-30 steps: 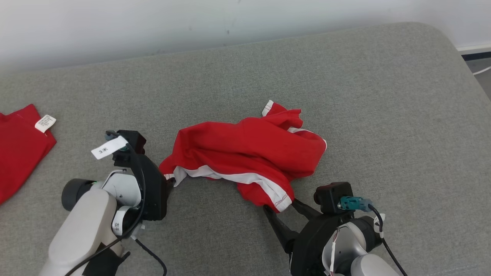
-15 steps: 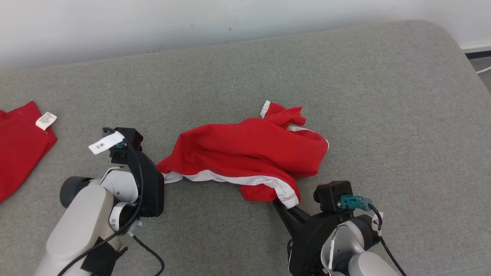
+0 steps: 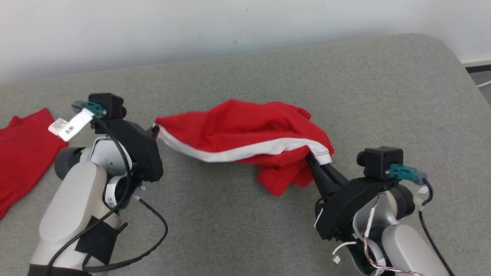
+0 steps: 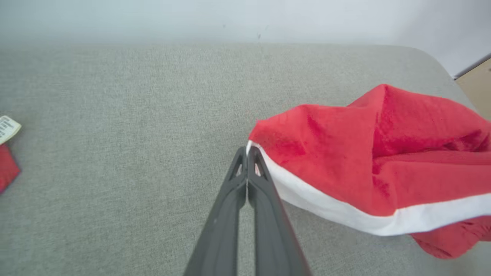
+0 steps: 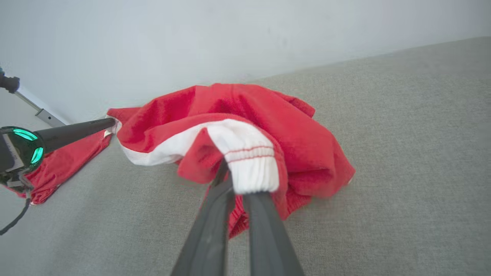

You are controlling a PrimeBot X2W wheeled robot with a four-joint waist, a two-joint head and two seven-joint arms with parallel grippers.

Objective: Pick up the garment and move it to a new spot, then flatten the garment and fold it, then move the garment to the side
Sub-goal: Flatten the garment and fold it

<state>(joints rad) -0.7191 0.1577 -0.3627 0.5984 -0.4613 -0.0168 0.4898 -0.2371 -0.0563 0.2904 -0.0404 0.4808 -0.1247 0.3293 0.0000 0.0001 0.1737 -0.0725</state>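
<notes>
Both arms have risen, hoisting the red garment (image 3: pixel 245 128) over the grey cushion (image 3: pixel 230 230): left gripper (image 4: pixel 247 153) pinched shut on its white hem, right gripper (image 3: pixel 311 163) clamped on the ribbed cuff (image 5: pixel 249 161), plainest from the right wrist.

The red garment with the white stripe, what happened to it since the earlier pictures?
The left end effector and the right end effector, open a second ago, shut on the white edge of the red garment and raised it. The edge now stretches between them above the gray cushion, a fold hanging below. The other red garment at the far left stayed put.
</notes>
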